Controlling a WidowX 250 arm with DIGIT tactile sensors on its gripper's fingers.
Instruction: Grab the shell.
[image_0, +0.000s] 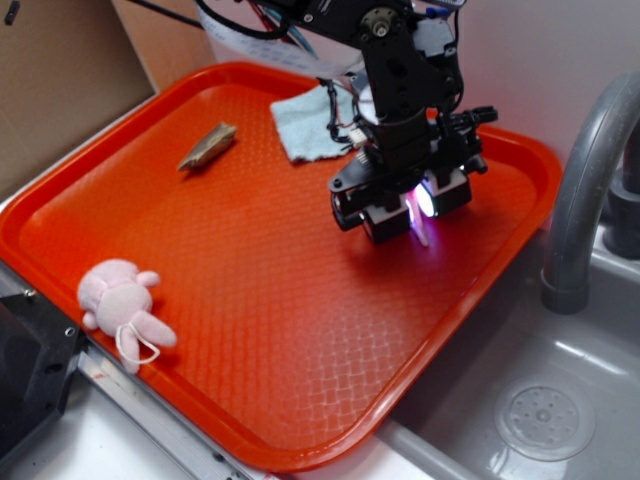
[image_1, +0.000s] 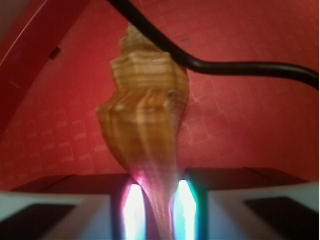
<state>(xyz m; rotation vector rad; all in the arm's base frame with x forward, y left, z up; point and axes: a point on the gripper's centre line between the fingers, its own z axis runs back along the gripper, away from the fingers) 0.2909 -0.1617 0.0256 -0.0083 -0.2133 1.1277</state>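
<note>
1. The shell sits with its thin tail between the two glowing pads of the pincer, its knobby end pointing away.
2. The pincer is closing on the tail, low over the orange tray.
3. To do this well, I think it should hold firm and lift slowly, because the tail is thin and could slip.
4. Far from the shell lie a blue cloth, a brown wedge and a pink bunny.

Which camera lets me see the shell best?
The wrist view: the shell fills the picture, stripes and knobby whorl clear, its tail between the pincer's lit pads. The exterior view shows only a pale tip poking below the pincer.
</note>
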